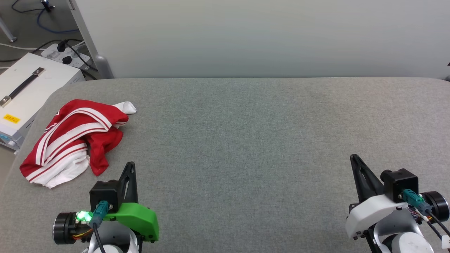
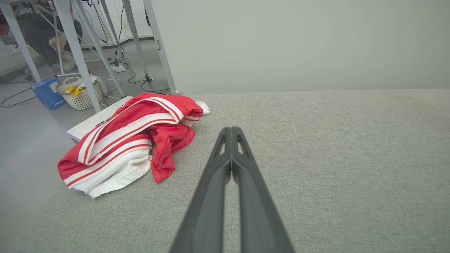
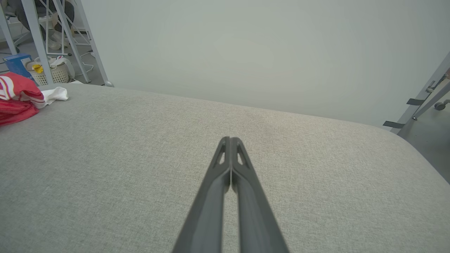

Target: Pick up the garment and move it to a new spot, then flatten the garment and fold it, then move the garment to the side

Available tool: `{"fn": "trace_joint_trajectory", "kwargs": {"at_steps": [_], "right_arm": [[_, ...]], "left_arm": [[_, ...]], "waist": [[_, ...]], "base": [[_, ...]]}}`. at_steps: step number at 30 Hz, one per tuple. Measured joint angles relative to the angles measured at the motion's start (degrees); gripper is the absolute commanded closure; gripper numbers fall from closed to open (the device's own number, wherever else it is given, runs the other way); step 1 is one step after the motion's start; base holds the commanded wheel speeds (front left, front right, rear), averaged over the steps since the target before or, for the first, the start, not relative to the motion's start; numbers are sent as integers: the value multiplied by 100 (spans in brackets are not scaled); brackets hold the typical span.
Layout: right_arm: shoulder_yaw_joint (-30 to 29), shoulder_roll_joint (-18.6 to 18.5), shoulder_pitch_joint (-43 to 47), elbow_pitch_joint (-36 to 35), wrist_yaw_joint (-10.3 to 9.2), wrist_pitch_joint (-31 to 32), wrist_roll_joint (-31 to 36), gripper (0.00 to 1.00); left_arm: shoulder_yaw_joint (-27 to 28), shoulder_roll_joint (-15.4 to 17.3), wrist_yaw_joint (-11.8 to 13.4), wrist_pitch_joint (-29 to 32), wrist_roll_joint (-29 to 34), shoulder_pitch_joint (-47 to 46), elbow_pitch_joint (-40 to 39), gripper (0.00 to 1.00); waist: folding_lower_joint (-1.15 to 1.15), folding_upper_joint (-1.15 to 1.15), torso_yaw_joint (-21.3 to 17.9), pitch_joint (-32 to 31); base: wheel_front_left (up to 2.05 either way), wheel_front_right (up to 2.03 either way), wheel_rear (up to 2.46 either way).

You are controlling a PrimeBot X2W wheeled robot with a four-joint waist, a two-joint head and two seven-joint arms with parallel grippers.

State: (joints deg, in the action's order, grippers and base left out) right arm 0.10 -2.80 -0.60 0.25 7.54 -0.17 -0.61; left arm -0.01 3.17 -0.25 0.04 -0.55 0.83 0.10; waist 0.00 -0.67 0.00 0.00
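Right wrist view's left edge crops the garment point(image 3: 14, 102).

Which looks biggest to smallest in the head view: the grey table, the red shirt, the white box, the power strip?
1. grey table, by far the largest.
2. red shirt and white box: about alike. The box is cut off by the picture's edge and the table, so I won't rank them.
3. power strip, smallest.

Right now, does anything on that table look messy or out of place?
Only the garment: it lies crumpled in a heap near the left edge of the table, a white end poking out. Nothing looks damaged.
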Motion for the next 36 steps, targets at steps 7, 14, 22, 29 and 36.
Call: {"fn": "trace_joint_trajectory", "kwargs": {"at_steps": [7,14,22,29,36], "right_arm": [[0,0,0,0,0,0,0,100],[0,0,0,0,0,0,-1,100],[0,0,0,0,0,0,0,100],[0,0,0,0,0,0,0,100],[0,0,1,0,0,0,-1,100]], "left_arm": [[1,0,0,0,0,0,0,100],[1,0,0,0,0,0,0,100],[0,0,0,0,0,0,0,100],[0,0,0,0,0,0,0,100],[0,0,0,0,0,0,0,100]], "waist": [[0,0,0,0],[0,0,0,0],[0,0,0,0],[0,0,0,0],[0,0,0,0]], "base": [[0,0,0],[0,0,0],[0,0,0],[0,0,0],[0,0,0]]}}
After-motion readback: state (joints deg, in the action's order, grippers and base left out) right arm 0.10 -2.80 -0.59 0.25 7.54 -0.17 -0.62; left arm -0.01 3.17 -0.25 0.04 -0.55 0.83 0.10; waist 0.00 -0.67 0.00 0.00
